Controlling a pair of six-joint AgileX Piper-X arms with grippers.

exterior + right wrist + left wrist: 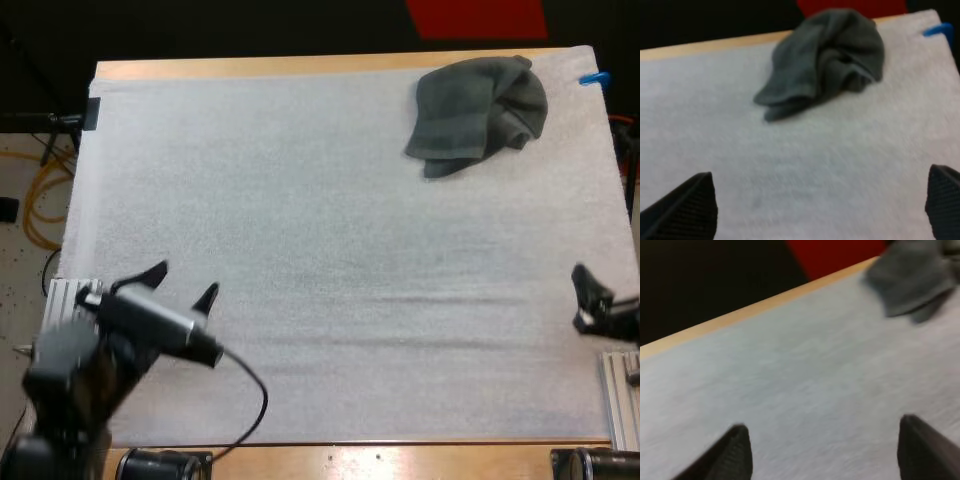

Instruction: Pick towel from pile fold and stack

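Nothing is done yet: 1 crumpled towel (480, 115) lies untouched at the far right of the mat (300, 200), well apart from the left gripper (185, 282) and right gripper (585, 297), both with jaws apart and empty.

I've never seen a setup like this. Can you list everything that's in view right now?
Crumpled dark grey-green towel: one, dark grey-green, on the far right part of the mat, apart from both grippers.
White mat: one, white, covering most of the table.
Wooden table: one, light wood, edge showing along the mat's far side.
Left gripper: one, black fingers, open, over the mat's near left part.
Right gripper: one, black fingers, open, at the mat's right edge, with the towel ahead of it.
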